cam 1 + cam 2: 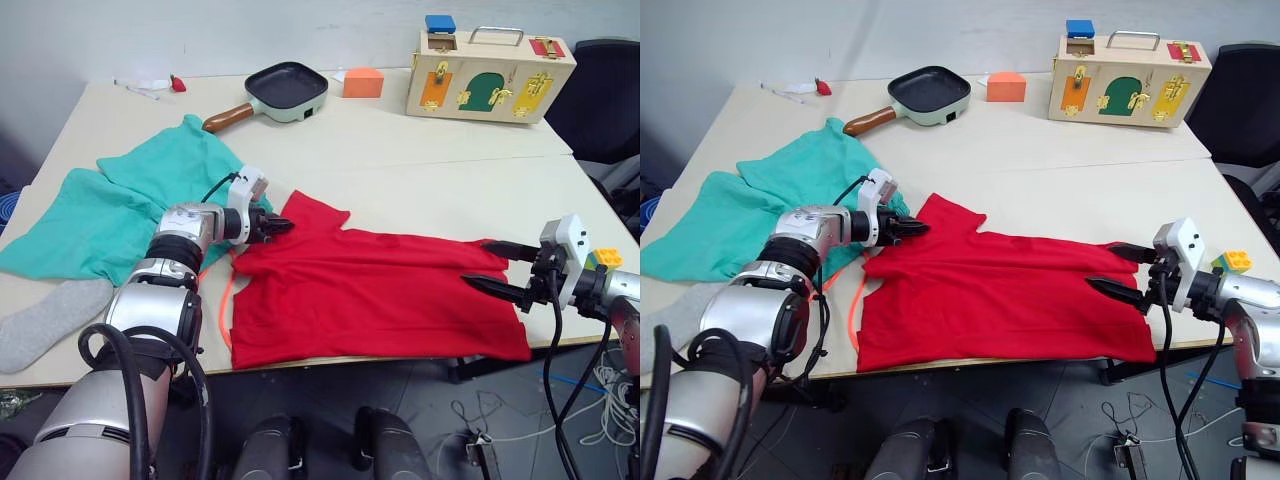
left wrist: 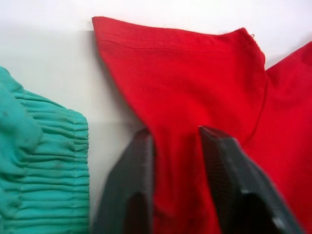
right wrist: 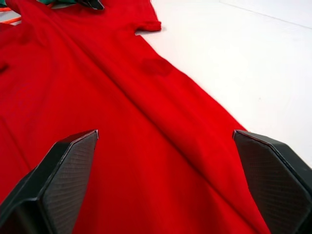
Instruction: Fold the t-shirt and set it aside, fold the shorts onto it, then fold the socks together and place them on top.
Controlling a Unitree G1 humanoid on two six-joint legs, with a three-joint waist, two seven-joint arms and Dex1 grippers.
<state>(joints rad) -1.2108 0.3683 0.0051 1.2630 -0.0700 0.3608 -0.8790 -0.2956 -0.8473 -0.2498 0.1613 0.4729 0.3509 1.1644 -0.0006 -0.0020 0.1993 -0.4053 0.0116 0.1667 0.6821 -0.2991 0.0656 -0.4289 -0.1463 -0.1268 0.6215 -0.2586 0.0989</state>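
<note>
The red t-shirt (image 1: 380,285) lies spread flat across the front of the table. At its left sleeve, my left gripper (image 1: 284,226) is closing on a fold of the red cloth, which shows between its fingers (image 2: 136,165) in the left wrist view. My right gripper (image 1: 477,262) hovers wide open at the shirt's right end, with red cloth lying below its fingertips (image 3: 73,156). The teal shorts (image 1: 120,205) lie spread to the left, their gathered waistband (image 2: 44,165) beside the left gripper and an orange drawstring (image 1: 226,305) trailing out. One grey sock (image 1: 48,322) rests at the front left edge.
At the back stand a dark frying pan (image 1: 285,88), an orange block (image 1: 362,82) and a wooden latch box (image 1: 490,78) with a blue block (image 1: 440,23) on top. A small yellow-and-blue brick (image 1: 606,258) sits by my right wrist. A black chair (image 1: 600,95) stands at the back right.
</note>
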